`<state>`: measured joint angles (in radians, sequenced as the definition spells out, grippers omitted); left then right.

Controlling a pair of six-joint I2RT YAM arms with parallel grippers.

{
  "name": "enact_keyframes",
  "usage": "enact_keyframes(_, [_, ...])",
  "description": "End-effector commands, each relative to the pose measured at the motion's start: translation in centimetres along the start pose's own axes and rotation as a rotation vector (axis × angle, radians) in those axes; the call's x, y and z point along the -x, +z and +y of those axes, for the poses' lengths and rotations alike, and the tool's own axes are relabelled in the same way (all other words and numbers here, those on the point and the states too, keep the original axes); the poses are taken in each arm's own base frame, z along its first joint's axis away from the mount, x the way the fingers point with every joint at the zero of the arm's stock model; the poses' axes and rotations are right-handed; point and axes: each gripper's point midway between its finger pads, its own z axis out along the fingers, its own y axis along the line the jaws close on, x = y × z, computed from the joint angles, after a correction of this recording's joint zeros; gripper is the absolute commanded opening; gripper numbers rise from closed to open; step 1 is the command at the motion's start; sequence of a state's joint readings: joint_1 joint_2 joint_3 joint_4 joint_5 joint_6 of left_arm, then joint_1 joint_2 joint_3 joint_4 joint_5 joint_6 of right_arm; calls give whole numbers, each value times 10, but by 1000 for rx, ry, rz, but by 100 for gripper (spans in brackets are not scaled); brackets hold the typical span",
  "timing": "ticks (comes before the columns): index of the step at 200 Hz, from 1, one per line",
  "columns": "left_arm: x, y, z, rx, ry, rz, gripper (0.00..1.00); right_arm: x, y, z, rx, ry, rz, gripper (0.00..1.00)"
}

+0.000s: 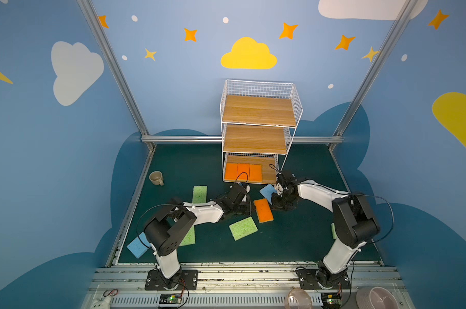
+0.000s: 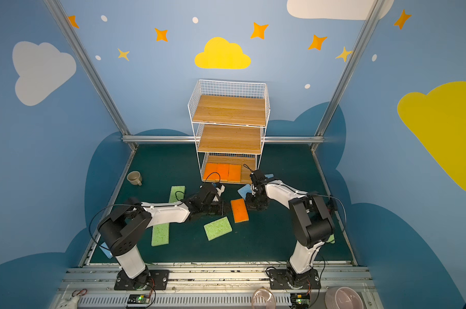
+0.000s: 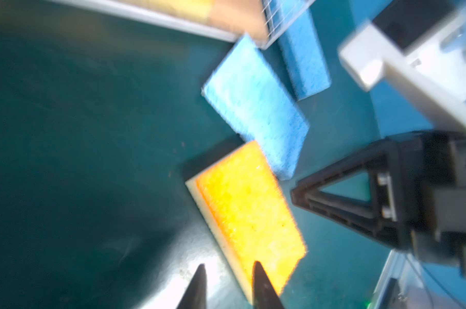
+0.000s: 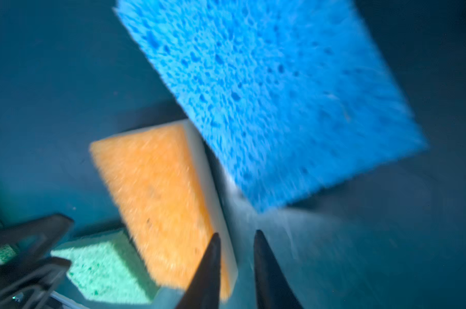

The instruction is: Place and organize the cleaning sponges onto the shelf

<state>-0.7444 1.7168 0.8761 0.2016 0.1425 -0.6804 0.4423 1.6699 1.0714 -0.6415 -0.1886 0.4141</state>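
- left end effector (image 3: 229,267) was slightly open and empty; loose orange sponge (image 3: 247,214) lay flat on the surface (image 3: 79,160) right at its tips, contact unclear
- right end effector (image 4: 237,235) was slightly open too, empty; that sponge's pale edge sat by one fingertip, light blue sponge (image 4: 274,101) just ahead
- in both top views the two end effectors flanked the orange sponge, in front of the shelf (image 1: 258,109)
- shelf's bottom board held three orange sponges (image 1: 243,172) side by side
- green sponge (image 1: 243,228) lay near on the surface
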Motion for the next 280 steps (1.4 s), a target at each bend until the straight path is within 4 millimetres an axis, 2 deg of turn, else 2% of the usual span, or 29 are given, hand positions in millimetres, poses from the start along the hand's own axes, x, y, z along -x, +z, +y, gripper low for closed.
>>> enact_keyframes(1, [5,-18,4,26,15,-20,47,-13,-25,-8,-47,-63,-15,29])
enact_keyframes(21, [9,-35,4,32,30,-54,57,-25,-32,-1,7,-15,-16,31])
enact_keyframes(34, [9,-44,6,40,34,-69,61,-34,-33,12,76,-21,-31,34])
enact_keyframes(46, [7,-50,10,47,35,-73,64,-41,-36,26,85,-119,-68,37])
enact_keyframes(68, [1,-60,20,71,37,-80,72,-43,-38,36,-8,-324,-127,38])
enact_keyframes(92, [-6,-74,33,111,44,-99,90,-39,-39,50,-38,-573,-172,36])
enact_keyframes(105, [-10,-84,40,138,40,-113,96,-34,-44,54,-36,-653,-202,36])
enact_keyframes(118, [-15,-92,46,160,35,-117,97,-31,-49,64,25,-688,-215,37])
enact_keyframes(132, [-21,-99,52,176,31,-118,98,-35,-51,75,67,-813,-223,39])
enact_keyframes(155, [-31,-110,61,198,24,-118,98,-42,-47,77,80,-963,-187,37])
enact_keyframes(172, [-37,-115,64,193,20,-124,98,-57,-36,79,121,-1088,-109,36])
enact_keyframes(198, [-45,-118,68,197,15,-114,98,-66,-19,69,93,-1133,-30,36])
enact_keyframes(241, [-51,-117,76,213,7,-111,98,-68,5,49,-33,-1220,-3,37])
enact_keyframes(280, [-51,-116,79,222,2,-110,98,-73,17,44,-54,-1271,33,37])
